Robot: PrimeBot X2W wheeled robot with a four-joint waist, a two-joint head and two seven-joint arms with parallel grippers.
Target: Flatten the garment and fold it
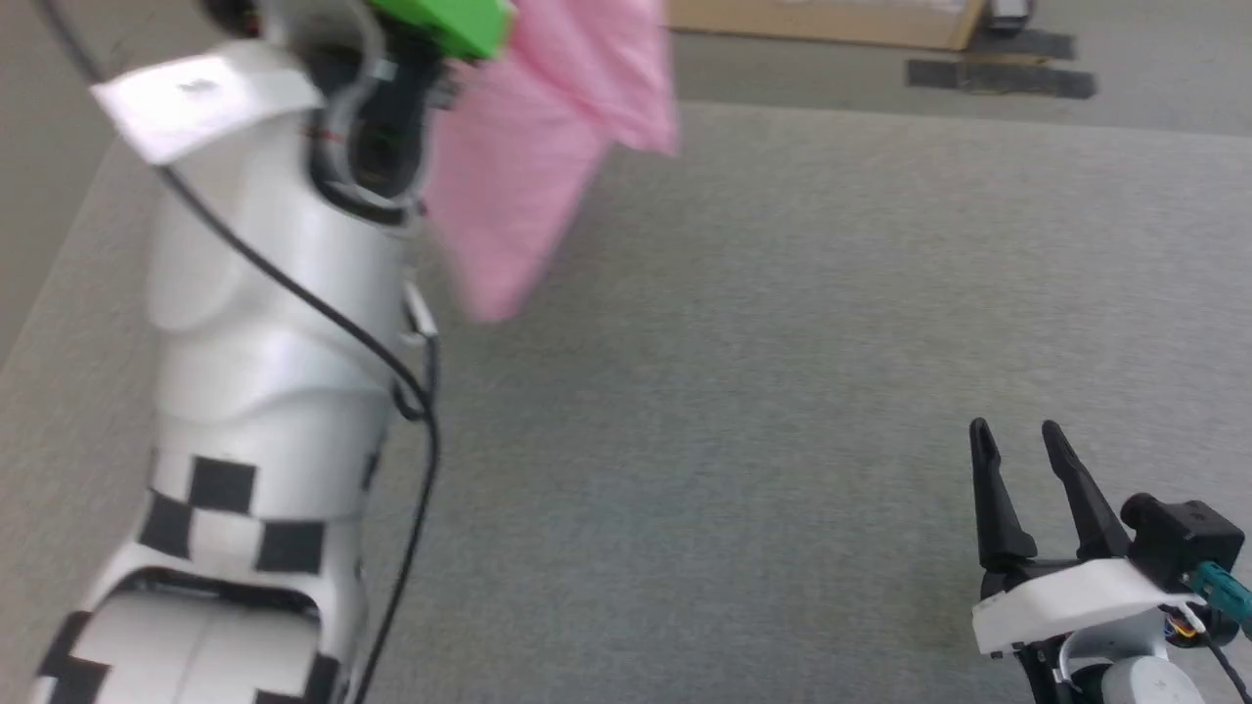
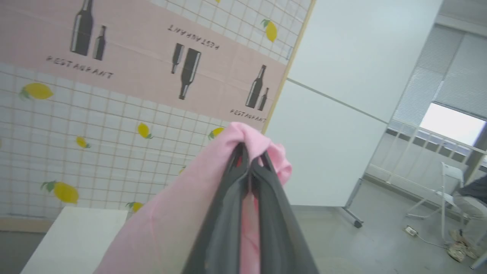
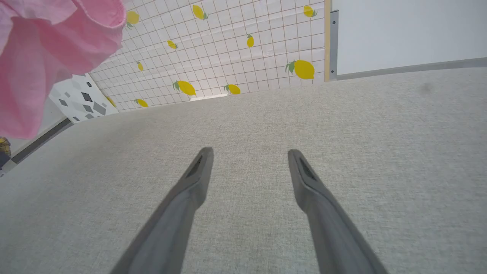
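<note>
Left end effector (image 2: 252,155) pinches the garment (image 2: 171,228) aloft (right end effector (image 3: 250,152) spread above the grey surface (image 3: 380,133)).

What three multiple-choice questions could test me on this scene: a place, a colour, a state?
1. Where is the garment?
A) in a basket
B) hanging in the air from the left gripper
C) on the floor

2. What colour is it?
A) pink
B) blue
C) white

3. How is the right gripper?
A) shut on the garment
B) shut on nothing
C) open and empty

Answers: B, the left wrist view shows the fingers pinched on bunched fabric; A, it is pink in every view; C, a clear gap shows between its fingers above the grey surface.
</note>
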